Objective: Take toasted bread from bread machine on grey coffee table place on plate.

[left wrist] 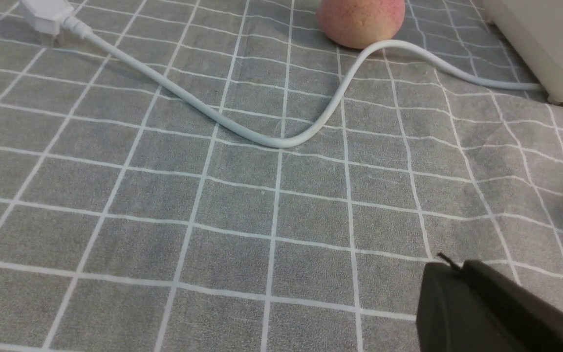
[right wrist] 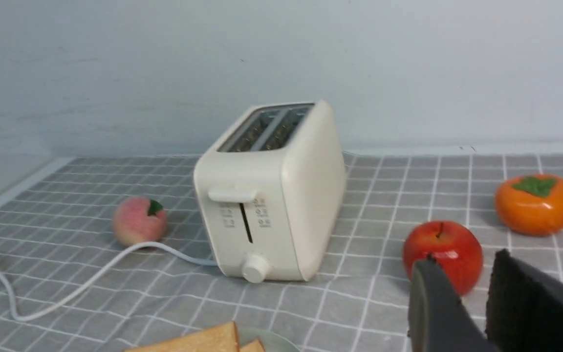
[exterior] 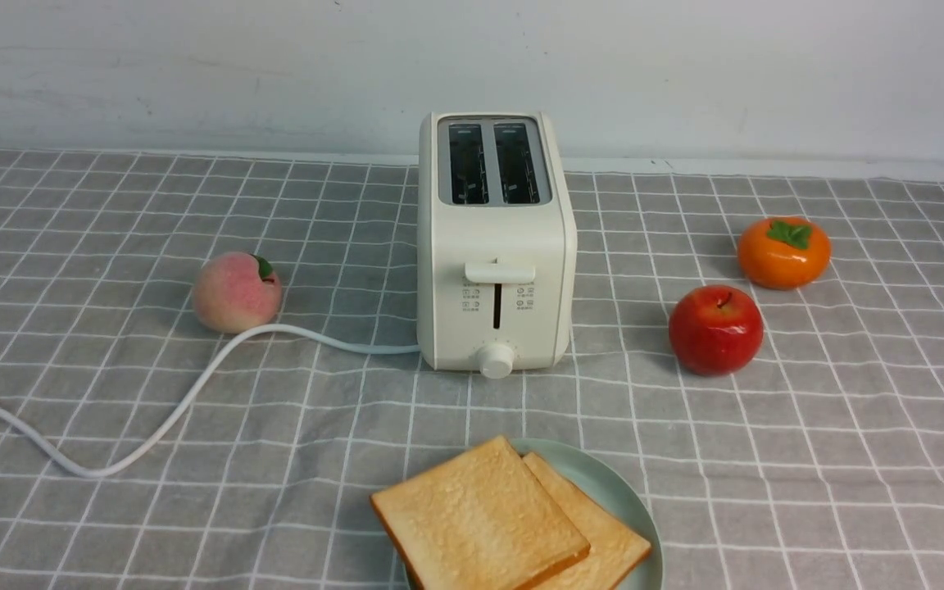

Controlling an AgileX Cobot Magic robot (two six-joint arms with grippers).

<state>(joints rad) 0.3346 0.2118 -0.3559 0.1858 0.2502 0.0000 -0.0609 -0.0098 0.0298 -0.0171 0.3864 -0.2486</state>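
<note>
From the front, both slices of toast [exterior: 492, 524] lay overlapped on the mint plate [exterior: 603, 483] at the near edge of the desk [exterior: 849, 451]; the toaster [exterior: 495, 246] stood behind with both slots empty, so the job looked done. The top slice overhung the plate's left rim, and a nudge from a retreating arm could have slid it onto the cloth. No hand showed here. The toast was flat and square with a porous golden face and darker crust; the toaster was smooth cream plastic with rounded corners. In the left wrist view, the left hand [left wrist: 445, 266] hung narrow and held nothing above the gridded grey cloth, near the smooth white cord [left wrist: 281, 142], which could snag a low sweep and tug the toaster. A matt, fuzzy-looking peach [left wrist: 359, 22] lay beyond. In the right wrist view, the right hand [right wrist: 462, 303] stood partly parted and empty just before the glossy apple [right wrist: 443, 254], round enough to roll if bumped; a waxy persimmon [right wrist: 535, 205] sat farther off.
</note>
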